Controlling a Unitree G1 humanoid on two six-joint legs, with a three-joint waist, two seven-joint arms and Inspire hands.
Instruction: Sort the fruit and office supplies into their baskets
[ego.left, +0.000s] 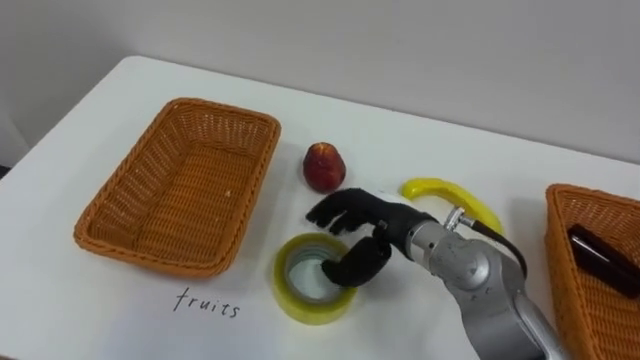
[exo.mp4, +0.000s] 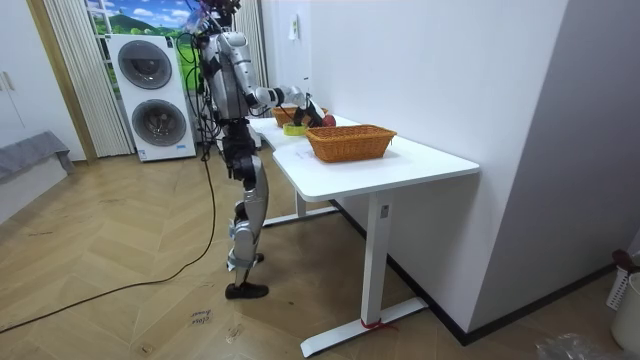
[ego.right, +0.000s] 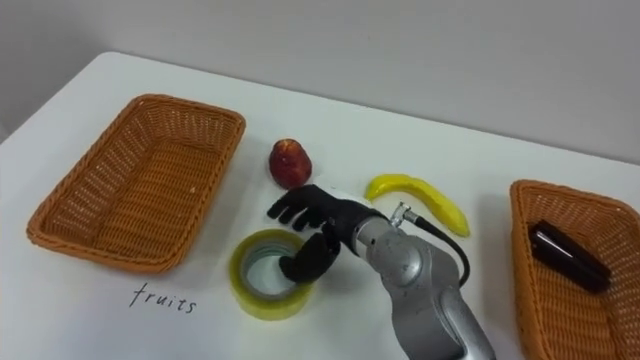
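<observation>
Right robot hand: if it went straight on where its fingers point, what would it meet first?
Probably the tape roll or the table top; the right robot hand has its fingers slanting down, but how high it sits is unclear.

On the bench (ego.left: 110, 320) the tape roll (ego.left: 300, 300) lies right of a basket (ego.left: 180, 190), the apple (ego.left: 324, 166) behind it, the banana (ego.left: 440, 190) further right.

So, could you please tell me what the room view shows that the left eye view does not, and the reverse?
The room view adds the washing machines, the wooden floor and the table's legs. The left eye view adds the banana, a handwritten label and a dark item in the right basket. Both show the white table, that basket, the left basket and the right hand at the tape roll.
</observation>
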